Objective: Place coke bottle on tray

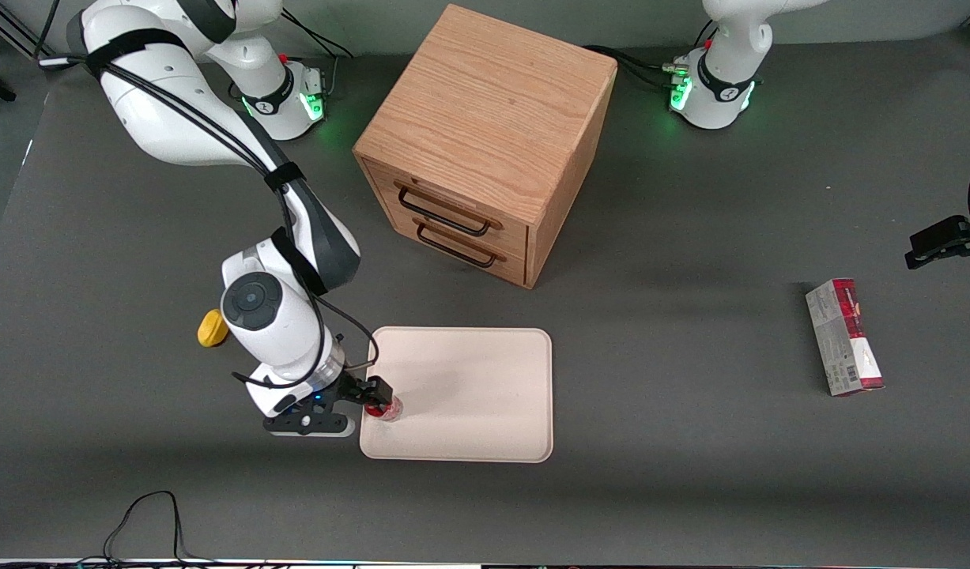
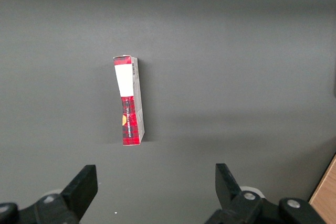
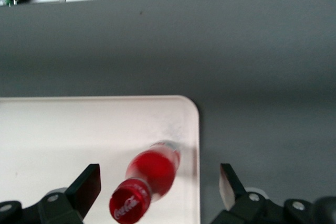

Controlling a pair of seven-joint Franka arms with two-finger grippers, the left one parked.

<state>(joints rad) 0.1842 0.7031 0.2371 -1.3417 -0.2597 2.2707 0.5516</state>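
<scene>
Black two-finger gripper (image 1: 378,397) on the working arm, hovering low over the corner of the large flat cream-white rectangular tray (image 1: 485,371) nearest the working arm and the front camera; jaws spread wide, holding nothing. Small slim red coke bottle (image 3: 148,181) with a red cap and clear base between the open fingers (image 3: 85,186) and clear of both in the wrist view, resting on the tray close to the rounded rim, seemingly tilted, cap toward the camera. Placement judged essentially made; best finished by lifting straight up with the jaws kept apart, so neither finger clipped the bottle and sent it over the low rim just beside it. Hard to make out: whether the bottle stood or leaned, since the front view showed only a red spot partly covered by the gripper. Fingertips visible in the wrist view. Bottle's logo readable.
</scene>
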